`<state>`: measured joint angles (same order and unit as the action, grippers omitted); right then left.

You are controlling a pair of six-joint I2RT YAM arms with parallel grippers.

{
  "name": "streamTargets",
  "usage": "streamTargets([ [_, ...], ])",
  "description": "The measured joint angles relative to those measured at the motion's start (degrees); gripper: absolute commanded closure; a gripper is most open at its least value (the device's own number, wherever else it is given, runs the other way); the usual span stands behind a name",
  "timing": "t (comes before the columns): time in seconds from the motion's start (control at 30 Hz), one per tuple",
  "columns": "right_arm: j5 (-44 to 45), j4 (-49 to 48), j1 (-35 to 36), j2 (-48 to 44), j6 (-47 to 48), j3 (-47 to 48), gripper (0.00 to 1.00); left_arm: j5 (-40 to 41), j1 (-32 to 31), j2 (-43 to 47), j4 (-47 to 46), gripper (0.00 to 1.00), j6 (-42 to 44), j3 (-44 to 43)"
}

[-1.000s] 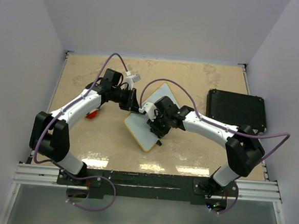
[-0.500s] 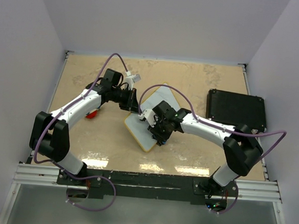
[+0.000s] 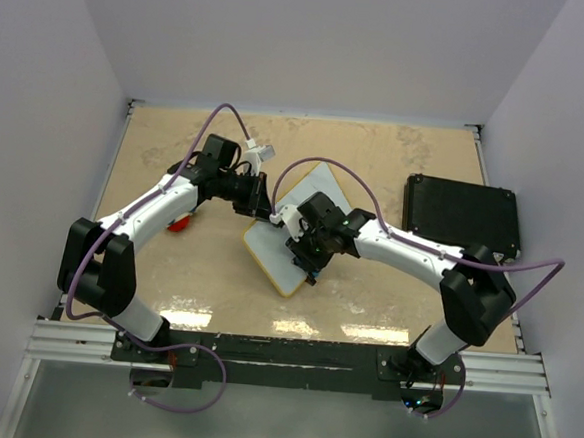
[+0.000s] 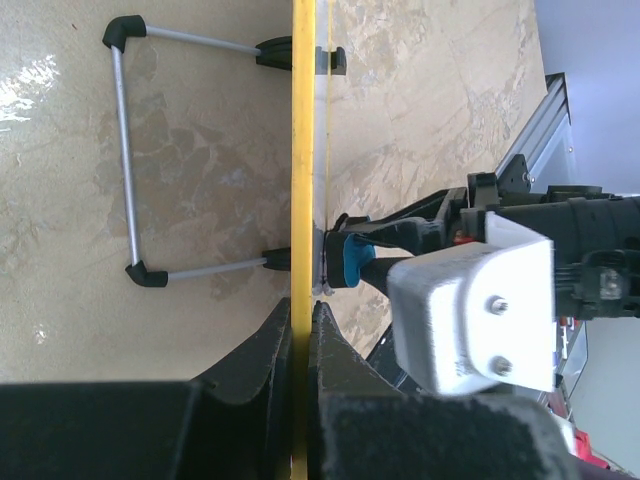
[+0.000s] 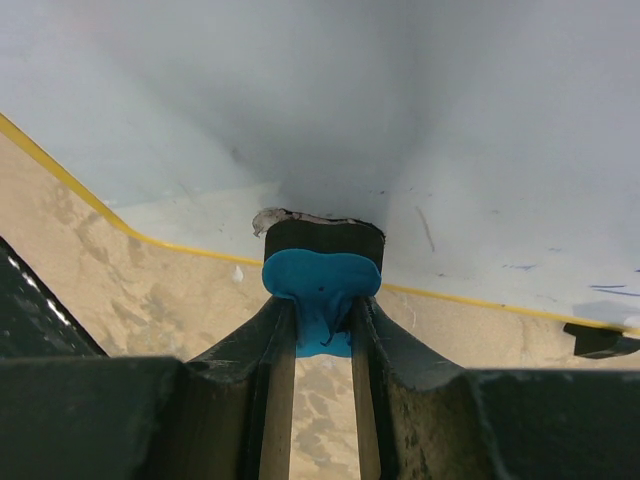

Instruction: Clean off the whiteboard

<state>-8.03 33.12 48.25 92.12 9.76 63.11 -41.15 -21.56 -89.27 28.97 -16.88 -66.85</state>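
At the middle of the table [image 3: 217, 284], the whiteboard [image 3: 272, 258] is seen with its long axis running near-left to far-right. Its left yellow edge is clamped by the left hand [image 4: 303, 330]. A blue eraser [image 5: 322, 275], gripped by the right hand [image 5: 322, 325], is pressed against the board's near part. Most of the face is judged to lie farther along that axis.

We cannot read any words, numbers or signs here. On the flat white board with the thin yellow frame [image 5: 480, 150] we see a few small blue pen marks [image 5: 610, 289] near one edge, but they are too faint to read.
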Motion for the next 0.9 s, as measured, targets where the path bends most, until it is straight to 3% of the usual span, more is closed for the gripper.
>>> streamTargets([
  [0.33, -0.2, -3.0, -0.9, -0.8, -2.2, 1.4, 1.0, 0.0, 0.0, 0.0, -0.1, 1.0, 0.0, 0.0],
  [0.67, 0.4, -4.1, -11.0, -0.7, 2.7, 1.2, 1.0, 0.0, 0.0, 0.1, -0.3, 1.0, 0.0, 0.2],
  [0.9, 0.9, -3.5, -11.6, -0.3, 4.9, -1.9, 1.0, 0.0, 0.0, 0.1, -0.3, 1.0, 0.0, 0.2],
])
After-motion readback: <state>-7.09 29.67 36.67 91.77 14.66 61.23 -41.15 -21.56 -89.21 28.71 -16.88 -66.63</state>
